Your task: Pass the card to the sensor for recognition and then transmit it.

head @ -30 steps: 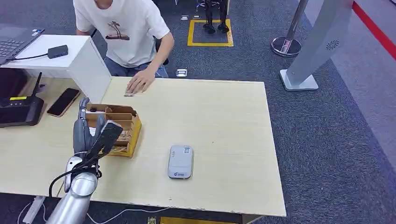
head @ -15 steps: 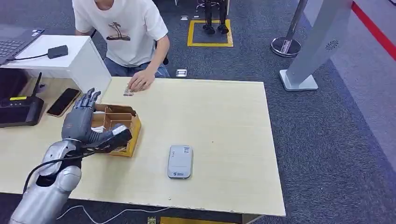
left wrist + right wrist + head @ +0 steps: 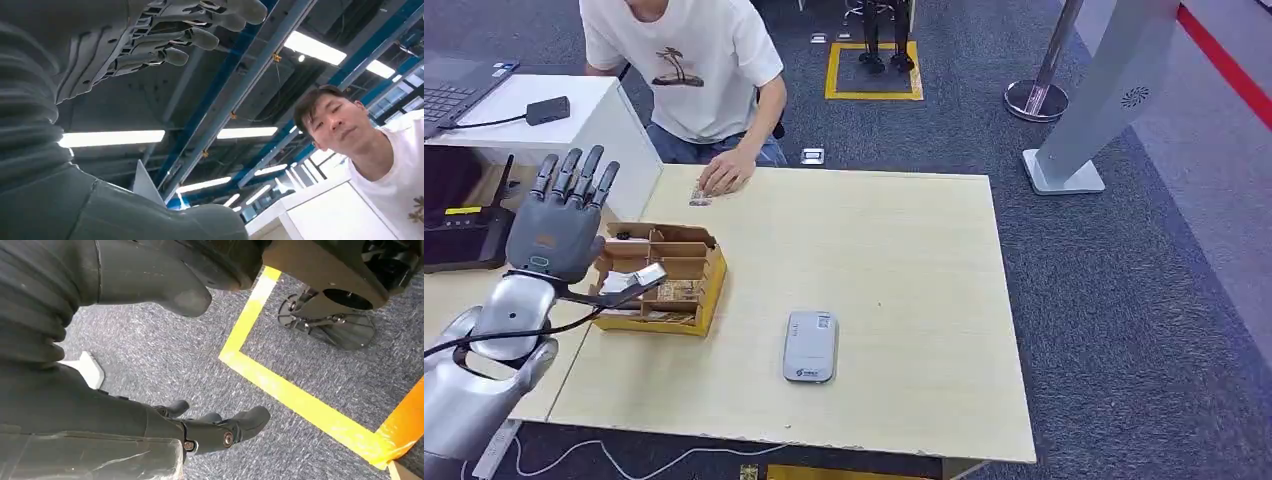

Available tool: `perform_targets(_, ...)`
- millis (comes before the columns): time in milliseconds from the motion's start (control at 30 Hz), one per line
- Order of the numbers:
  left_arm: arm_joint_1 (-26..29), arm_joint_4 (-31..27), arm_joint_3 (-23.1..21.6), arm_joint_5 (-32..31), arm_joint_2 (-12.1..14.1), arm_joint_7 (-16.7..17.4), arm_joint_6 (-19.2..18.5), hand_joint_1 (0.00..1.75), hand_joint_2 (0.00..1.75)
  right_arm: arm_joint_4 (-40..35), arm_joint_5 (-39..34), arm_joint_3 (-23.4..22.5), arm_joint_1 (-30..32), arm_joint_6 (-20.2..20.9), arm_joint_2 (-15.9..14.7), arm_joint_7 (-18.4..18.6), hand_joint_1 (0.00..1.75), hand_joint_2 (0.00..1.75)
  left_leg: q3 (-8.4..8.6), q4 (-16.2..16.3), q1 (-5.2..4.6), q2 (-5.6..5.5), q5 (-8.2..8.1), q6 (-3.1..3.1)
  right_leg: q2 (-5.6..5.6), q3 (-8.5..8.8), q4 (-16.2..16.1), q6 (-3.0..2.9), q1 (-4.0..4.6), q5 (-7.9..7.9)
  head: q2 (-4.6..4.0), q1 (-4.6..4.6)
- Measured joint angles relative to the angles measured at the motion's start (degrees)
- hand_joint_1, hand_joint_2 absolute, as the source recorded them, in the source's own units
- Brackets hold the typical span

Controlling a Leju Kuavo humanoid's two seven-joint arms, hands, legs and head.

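Observation:
My left hand (image 3: 557, 222) is raised over the table's left side, just left of the cardboard organiser box (image 3: 686, 285). Its back faces me and its fingers (image 3: 190, 35) point up and apart. Its wrist camera (image 3: 630, 281) sticks out beside the thumb toward the box; in the left wrist view the hand is open and holds nothing. The grey-white sensor (image 3: 810, 346) lies flat on the table, well right of the hand. My right hand (image 3: 215, 429) hangs over carpet, holding nothing, fingers loosely apart.
A person in a white shirt (image 3: 686, 60) sits at the far edge, one hand (image 3: 724, 172) resting on the wooden table (image 3: 904, 290). A black router (image 3: 464, 238) and a white stand (image 3: 594, 130) with a laptop (image 3: 449, 90) are at far left.
My left hand has swung from above the box to the left, turning so its fingers point upward. The wrist camera now shows beside the thumb. The person's hand has barely moved.

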Motion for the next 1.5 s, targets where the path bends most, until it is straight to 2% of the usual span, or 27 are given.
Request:
perform_targets(100,-0.4,1.4,-0.2,-1.4,1.0,-2.2,-0.7,0.00,1.75,0.0,0.2,0.0,-0.1,0.0,0.0,0.2,0.00,1.75,0.01,0.0,0.01,0.03,0.00,0.00,0.01,-0.01,0.0,-0.01,0.00,0.01,0.00,-0.02)
perform_targets(267,-2.5,3.0,-0.8,-0.5,2.8,-5.8,-4.0,0.00,1.75,0.0,0.1,0.1,-0.3,0.2,0.0,0.2,0.00,1.75,0.01,0.0,0.02,0.01,0.01,-0.01,0.00,-0.02,0.0,-0.01,0.01,0.00,0.00,0.00)
perform_targets(367,-3.3,3.6,-1.1,-0.1,3.2,-6.2,-4.5,0.00,1.75,0.0,0.1,0.1,-0.5,0.2,0.0,0.2,0.00,1.75,0.00,0.0,0.01,0.01,0.01,-0.01,0.00,-0.02,0.0,-0.01,0.01,0.00,0.00,-0.02)
perform_targets(600,-5.6,4.3,-2.0,5.4,3.3,-8.3,-8.6,0.00,1.75,0.0,-0.9,0.1,-0.5,0.2,0.0,0.1,0.00,1.75,0.00,0.0,0.01,0.00,0.01,-0.01,0.00,-0.02,0.0,-0.01,0.01,0.00,0.00,0.00)
perform_targets(767,-6.8,3.5,-2.7,8.1,3.7,-8.6,-10.1,0.00,1.75,0.0,-1.0,0.1,-0.4,0.1,0.0,0.0,0.00,1.75,0.00,0.0,0.01,0.03,0.01,-0.01,0.01,-0.03,0.0,-0.01,0.00,0.01,0.00,0.00)
perform_targets(900,-6.9,2.0,-3.3,11.3,3.1,-7.4,-10.4,0.00,1.75,0.0,-1.6,0.1,-0.3,0.0,0.0,0.0,0.00,1.75,0.00,0.0,0.01,0.00,0.00,-0.01,0.01,-0.04,0.0,-0.01,0.00,0.00,0.00,-0.02)
perform_targets(1033,-6.5,0.7,-4.0,11.2,1.2,-4.8,-8.2,0.00,1.75,0.0,-1.8,0.1,-0.3,-0.3,0.0,-0.3,0.00,1.75,-0.01,0.0,0.00,0.04,0.00,0.00,0.02,-0.04,0.0,-0.01,0.00,0.01,0.00,0.00)
perform_targets(1133,-6.4,0.4,-4.6,10.8,0.5,-4.3,-7.7,0.00,1.75,0.0,-1.8,0.1,-0.2,-0.4,0.0,-0.4,0.00,1.75,-0.01,0.0,0.00,0.03,0.00,0.00,0.00,-0.04,0.0,-0.01,0.00,0.01,0.00,0.00)
perform_targets(1200,-5.8,0.1,-4.7,9.7,0.0,-3.2,-4.9,0.00,1.75,0.0,-1.9,0.1,-0.2,-0.5,0.0,-0.4,0.00,1.75,-0.01,0.0,0.00,0.03,0.00,0.00,0.00,-0.04,0.0,-0.01,0.00,0.01,0.00,0.00)
perform_targets(1300,-3.0,-0.1,-4.5,6.5,-2.8,0.5,2.2,0.00,1.75,0.0,-1.9,0.1,-0.2,-0.8,0.0,-0.4,0.00,1.75,-0.01,0.0,-0.04,0.00,0.00,0.00,0.00,-0.02,0.0,0.00,-0.03,0.00,0.00,0.00)
perform_targets(1400,0.5,-0.7,-4.1,7.6,-5.7,2.0,3.8,0.00,1.75,0.0,-2.0,0.1,-0.1,-1.0,0.0,-0.4,0.00,1.75,0.00,0.0,-0.04,0.05,-0.03,0.03,0.03,-0.03,0.0,0.00,-0.03,0.00,0.00,0.00)
perform_targets(1500,3.4,-1.5,-3.3,10.1,-8.5,2.2,3.4,0.00,1.75,0.0,-2.4,0.0,0.1,-1.2,0.0,-0.4,0.00,1.75,-0.02,0.0,-0.04,-0.01,-0.04,0.05,-0.01,-0.03,0.0,0.00,-0.03,0.00,0.00,0.00)
